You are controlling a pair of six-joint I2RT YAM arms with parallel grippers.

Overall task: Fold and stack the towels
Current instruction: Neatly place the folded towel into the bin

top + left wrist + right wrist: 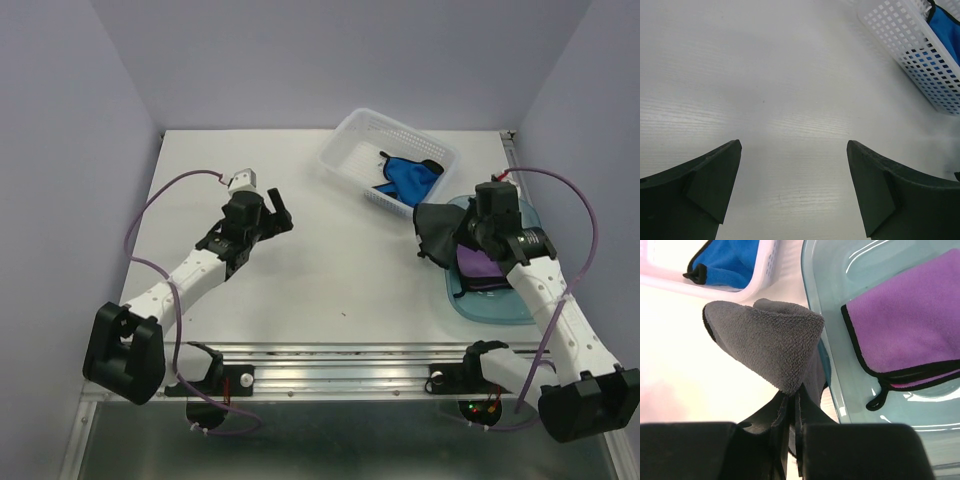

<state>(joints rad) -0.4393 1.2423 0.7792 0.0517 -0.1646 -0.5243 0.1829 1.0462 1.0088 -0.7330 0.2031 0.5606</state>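
My right gripper [468, 232] is shut on a black towel [437, 228], which hangs folded over the left rim of the blue-green tray [495, 310]. In the right wrist view the towel [770, 340] looks dark grey and drapes from my pinched fingers [790, 405]. A folded purple towel [478, 268] with black edging lies in the tray, also in the right wrist view [910, 330]. A bright blue towel [410, 175] lies in the white basket [352, 140]. My left gripper [272, 208] is open and empty over the bare table [790, 100].
The white perforated basket stands at the back, right of centre, its corner in the left wrist view [920, 55]. The tray sits at the table's right edge. Purple cables loop beside both arms.
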